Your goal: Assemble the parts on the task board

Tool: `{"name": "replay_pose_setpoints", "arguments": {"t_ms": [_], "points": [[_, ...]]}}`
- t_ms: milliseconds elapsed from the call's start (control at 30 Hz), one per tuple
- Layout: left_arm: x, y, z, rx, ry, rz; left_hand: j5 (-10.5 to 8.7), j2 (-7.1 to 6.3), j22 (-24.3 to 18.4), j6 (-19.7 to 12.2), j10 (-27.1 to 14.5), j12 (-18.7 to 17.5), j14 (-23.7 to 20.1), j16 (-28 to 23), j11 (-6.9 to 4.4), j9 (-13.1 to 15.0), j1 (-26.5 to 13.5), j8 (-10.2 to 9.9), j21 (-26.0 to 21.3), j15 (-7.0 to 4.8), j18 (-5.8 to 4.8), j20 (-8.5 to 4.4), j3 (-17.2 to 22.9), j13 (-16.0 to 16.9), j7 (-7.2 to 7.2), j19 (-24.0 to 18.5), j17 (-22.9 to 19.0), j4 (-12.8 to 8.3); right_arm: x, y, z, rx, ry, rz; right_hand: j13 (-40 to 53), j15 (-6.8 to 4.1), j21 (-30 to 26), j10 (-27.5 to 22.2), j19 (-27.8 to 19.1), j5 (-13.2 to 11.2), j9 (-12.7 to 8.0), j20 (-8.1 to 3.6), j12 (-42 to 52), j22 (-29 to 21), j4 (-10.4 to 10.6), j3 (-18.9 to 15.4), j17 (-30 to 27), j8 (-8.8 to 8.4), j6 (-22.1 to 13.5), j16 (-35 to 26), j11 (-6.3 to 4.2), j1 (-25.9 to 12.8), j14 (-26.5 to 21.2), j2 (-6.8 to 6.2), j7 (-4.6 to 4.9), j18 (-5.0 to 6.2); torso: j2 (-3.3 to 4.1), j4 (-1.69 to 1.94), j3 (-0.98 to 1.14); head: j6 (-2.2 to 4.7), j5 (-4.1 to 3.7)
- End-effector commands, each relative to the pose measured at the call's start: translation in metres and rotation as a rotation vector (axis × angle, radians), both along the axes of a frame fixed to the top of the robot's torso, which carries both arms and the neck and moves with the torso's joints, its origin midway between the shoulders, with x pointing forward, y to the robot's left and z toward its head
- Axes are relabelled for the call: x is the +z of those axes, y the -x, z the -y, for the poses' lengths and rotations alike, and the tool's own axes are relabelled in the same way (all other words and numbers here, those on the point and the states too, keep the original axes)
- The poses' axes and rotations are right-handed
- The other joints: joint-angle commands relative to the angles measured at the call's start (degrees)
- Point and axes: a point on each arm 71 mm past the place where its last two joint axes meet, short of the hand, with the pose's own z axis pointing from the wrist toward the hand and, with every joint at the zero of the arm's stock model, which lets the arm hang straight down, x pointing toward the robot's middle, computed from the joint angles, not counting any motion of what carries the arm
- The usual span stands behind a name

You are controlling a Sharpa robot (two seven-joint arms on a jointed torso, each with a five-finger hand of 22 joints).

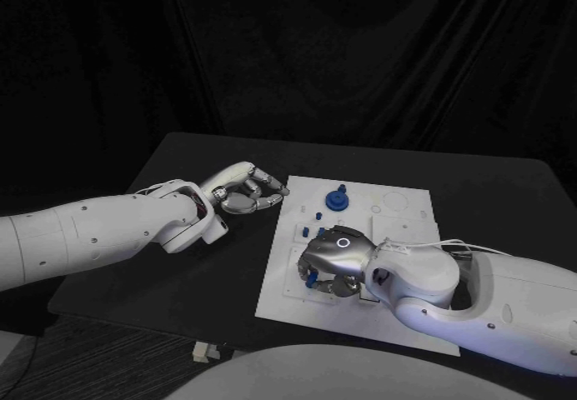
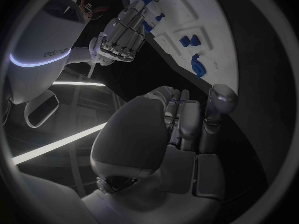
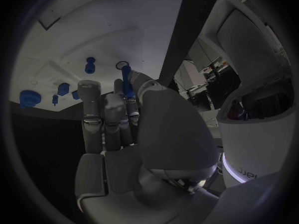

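— Several parts [image 1: 338,198] stand on the board [image 1: 408,204], toward twelve o'clock; more are left.
— Hands?
— Right hand [image 1: 333,262] pinches a blue peg [image 3: 126,79] over the board; left hand [image 1: 245,190] curled, empty, at nine

The right silver many-fingered hand [image 3: 118,119] reaches over the flat white task board [image 3: 81,40], its fingers [image 3: 90,102] extended side by side toward the plate. A slim blue rod-shaped part [image 3: 127,82] lies pinched between the thumb and a finger. Beyond the fingertips stand a small blue peg [image 3: 91,63] and a pale ring [image 3: 122,64]. Beside the hand, three more blue pieces [image 3: 27,98] sit near the board's edge, next to the black counter [image 3: 44,149].
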Motion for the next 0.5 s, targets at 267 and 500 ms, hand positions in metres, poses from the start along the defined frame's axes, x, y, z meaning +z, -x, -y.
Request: {"name": "replay_pose_setpoints", "arguments": {"t_ms": [267,500], "points": [[-0.0001,0.0002,0.0026,-0.012,0.009,-0.003,0.32,0.50,6.1,-0.1,-0.1,-0.3,-0.6,-0.3,0.13,0.0,0.0,-0.1,-0.1,0.01,0.99,-0.05,0.4,-0.1,0.22,-0.5,0.0,-0.1,-0.0014,0.0032,-0.0034,0.050,0.023,0.084,0.0,0.04,-0.2,-0.2,-0.7,0.6,0.1,-0.04,-0.4,5.3,-0.2,0.3,-0.3,-0.10,-0.7,-0.4,0.22,0.0,-0.1,0.38,-0.13,-0.55,0.00,-0.02,0.00,0.00,-0.05],[-0.0004,0.0000,0.0028,-0.013,0.009,-0.005,0.32,0.50,6.1,-0.1,-0.1,-0.3,-0.6,-0.3,0.13,0.0,0.0,-0.1,-0.1,0.01,0.99,-0.05,0.4,-0.1,0.22,-0.5,0.0,-0.1,-0.0033,0.0032,-0.0023,0.048,0.039,0.084,0.0,-0.02,-0.4,-0.3,-0.7,0.6,0.1,-0.07,-0.4,5.2,-0.2,0.3,-0.4,-0.16,-0.7,-0.5,0.23,-0.1,-0.1,0.38,-0.13,-0.50,-0.01,-0.01,0.01,0.00,-0.13]]}}
